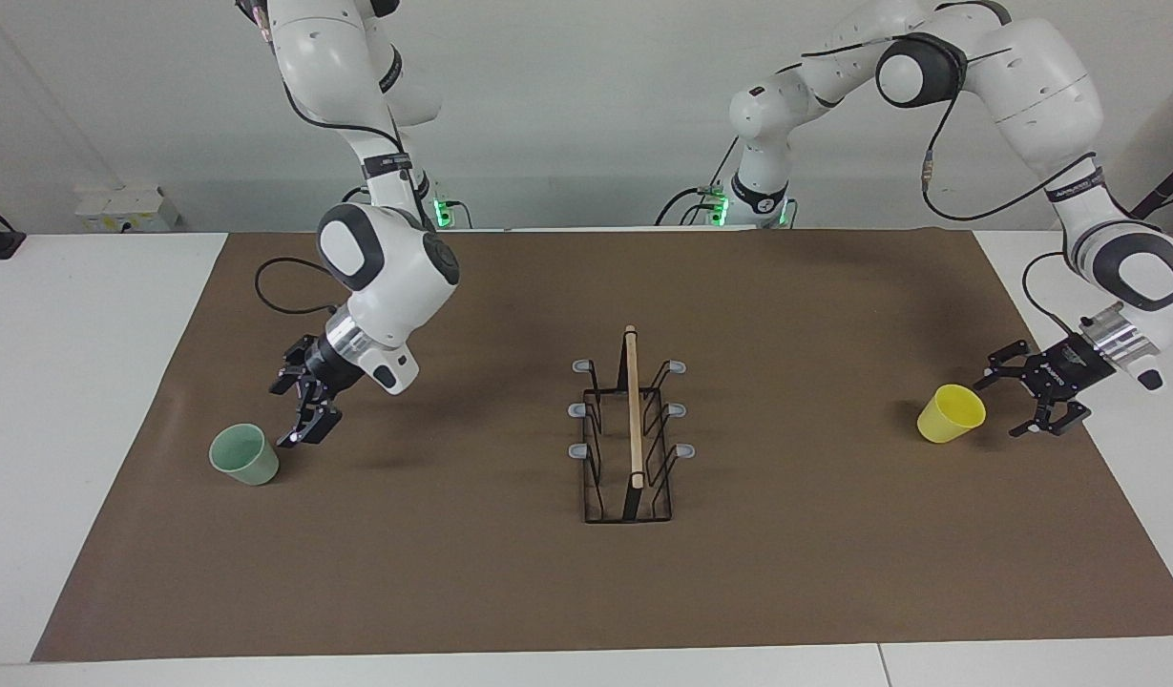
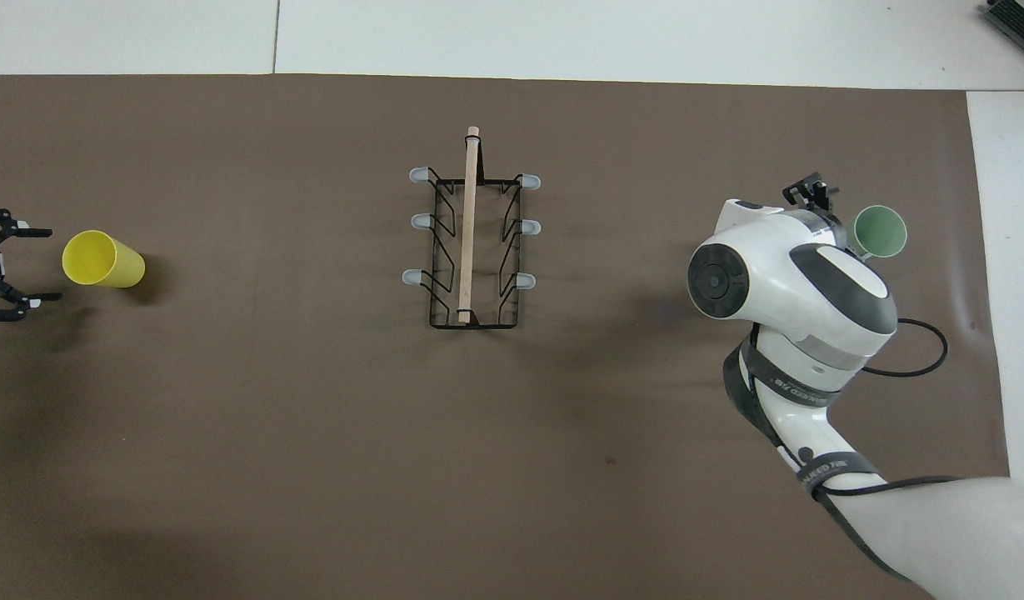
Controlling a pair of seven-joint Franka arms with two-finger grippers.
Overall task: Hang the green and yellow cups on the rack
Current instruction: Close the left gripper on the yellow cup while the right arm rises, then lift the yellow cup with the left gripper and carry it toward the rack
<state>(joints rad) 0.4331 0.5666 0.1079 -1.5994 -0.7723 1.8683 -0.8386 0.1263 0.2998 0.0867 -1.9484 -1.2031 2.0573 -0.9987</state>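
The pale green cup (image 1: pixel 244 454) stands mouth up on the brown mat toward the right arm's end; it also shows in the overhead view (image 2: pixel 880 231). My right gripper (image 1: pixel 287 416) is open and hangs a little above and beside it, without touching it; in the overhead view the arm hides most of it. The yellow cup (image 1: pixel 951 413) stands mouth up toward the left arm's end, also in the overhead view (image 2: pixel 103 259). My left gripper (image 1: pixel 999 408) (image 2: pixel 45 263) is open, low, facing the cup, a little apart. The rack (image 1: pixel 632 429) (image 2: pixel 472 242) stands mid-mat with bare prongs.
The brown mat (image 1: pixel 510 582) covers most of the white table. A black cable (image 1: pixel 279 286) loops out from the right arm's wrist.
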